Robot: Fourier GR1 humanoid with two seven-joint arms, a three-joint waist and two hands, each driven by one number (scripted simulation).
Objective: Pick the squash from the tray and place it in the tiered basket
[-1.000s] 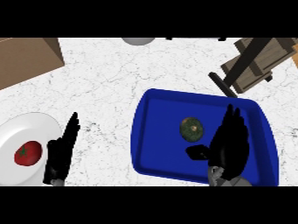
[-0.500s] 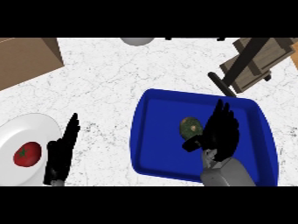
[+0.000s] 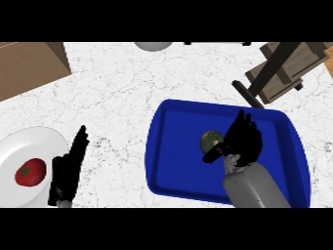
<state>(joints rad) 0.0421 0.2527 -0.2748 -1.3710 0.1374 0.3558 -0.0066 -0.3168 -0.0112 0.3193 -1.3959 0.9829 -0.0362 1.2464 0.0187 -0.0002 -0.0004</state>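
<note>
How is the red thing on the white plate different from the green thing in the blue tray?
The tomato is red; the squash is dull green. The tomato lies on a white plate, the squash in a blue tray. The tomato shows whole, while the right hand partly covers the squash. Both look roundish.

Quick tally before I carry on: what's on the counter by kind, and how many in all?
Produce: 2, squash, tomato
Tray: 1, blue tray
Plate: 1, white plate
Tiered basket: 1, wooden
Box: 1, brown box
Grey round object at top edge: 1
Total: 7
</note>
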